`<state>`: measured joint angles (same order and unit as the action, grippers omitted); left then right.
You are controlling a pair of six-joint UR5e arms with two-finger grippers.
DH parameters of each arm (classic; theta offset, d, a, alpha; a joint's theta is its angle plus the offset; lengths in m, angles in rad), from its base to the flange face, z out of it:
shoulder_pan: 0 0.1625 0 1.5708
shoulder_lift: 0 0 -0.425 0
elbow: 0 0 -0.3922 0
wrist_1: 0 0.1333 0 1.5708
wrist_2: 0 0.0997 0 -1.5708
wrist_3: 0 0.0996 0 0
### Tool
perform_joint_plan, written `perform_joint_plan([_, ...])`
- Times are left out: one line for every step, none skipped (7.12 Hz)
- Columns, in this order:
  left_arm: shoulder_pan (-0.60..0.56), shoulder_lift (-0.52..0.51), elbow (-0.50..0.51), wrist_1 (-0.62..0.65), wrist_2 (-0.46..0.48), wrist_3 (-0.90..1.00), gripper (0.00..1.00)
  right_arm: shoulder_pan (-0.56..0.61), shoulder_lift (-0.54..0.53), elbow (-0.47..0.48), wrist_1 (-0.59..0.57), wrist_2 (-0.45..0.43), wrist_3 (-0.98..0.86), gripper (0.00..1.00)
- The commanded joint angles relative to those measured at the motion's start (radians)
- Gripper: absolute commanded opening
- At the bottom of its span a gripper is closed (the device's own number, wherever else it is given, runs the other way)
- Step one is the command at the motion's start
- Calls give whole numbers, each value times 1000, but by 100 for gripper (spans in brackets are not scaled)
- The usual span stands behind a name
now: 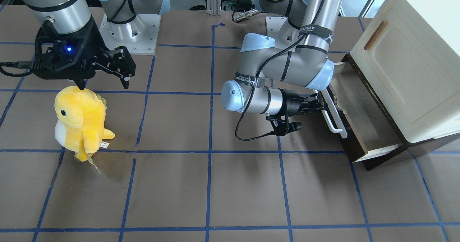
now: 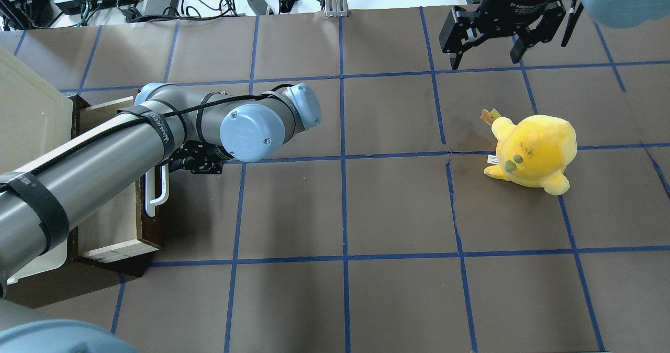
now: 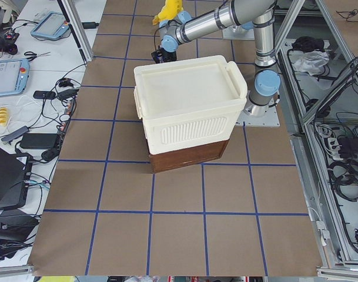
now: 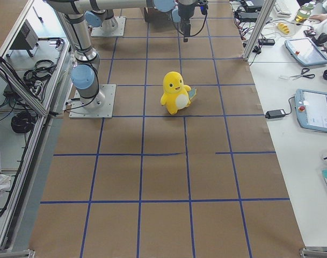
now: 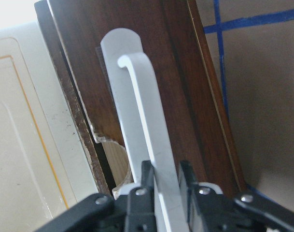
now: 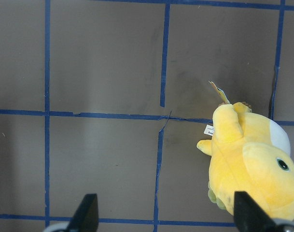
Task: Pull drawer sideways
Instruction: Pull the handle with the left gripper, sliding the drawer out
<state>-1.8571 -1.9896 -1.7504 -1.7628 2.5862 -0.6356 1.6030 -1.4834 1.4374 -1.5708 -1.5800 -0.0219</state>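
Observation:
The drawer (image 1: 359, 109) sticks partly out of the cabinet's base, with its dark brown front (image 5: 185, 96) and greyish bottom showing. Its long white bar handle (image 1: 334, 118) also shows in the overhead view (image 2: 157, 193) and the left wrist view (image 5: 147, 125). My left gripper (image 1: 320, 103) is shut on this handle, one finger on each side of the bar (image 5: 166, 179). My right gripper (image 1: 104, 82) is open and empty, far from the drawer, above the table (image 2: 487, 57).
A cream-white cabinet (image 1: 413, 62) with a small brown door handle (image 1: 375, 35) sits above the drawer. A yellow plush toy (image 1: 81, 121) stands on the brown table just below my right gripper, and shows in the right wrist view (image 6: 253, 164).

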Motion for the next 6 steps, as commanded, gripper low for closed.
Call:
perform_joint_plan([-10, 0, 2, 5, 0, 1, 12, 0, 0, 0, 0, 0, 0, 100])
perform_joint_plan([-14, 0, 2, 5, 2, 1, 12, 0, 0, 0, 0, 0, 0, 100])
perform_joint_plan([-20, 0, 2, 6, 2, 1, 12, 0, 0, 0, 0, 0, 0, 100])
perform_joint_plan([-22, 0, 2, 6, 2, 1, 12, 0, 0, 0, 0, 0, 0, 100])
perform_joint_plan([-30, 0, 2, 6, 3, 1, 12, 0, 0, 0, 0, 0, 0, 100])
perform_joint_plan([-36, 0, 2, 8, 5, 1, 12, 0, 0, 0, 0, 0, 0, 100])
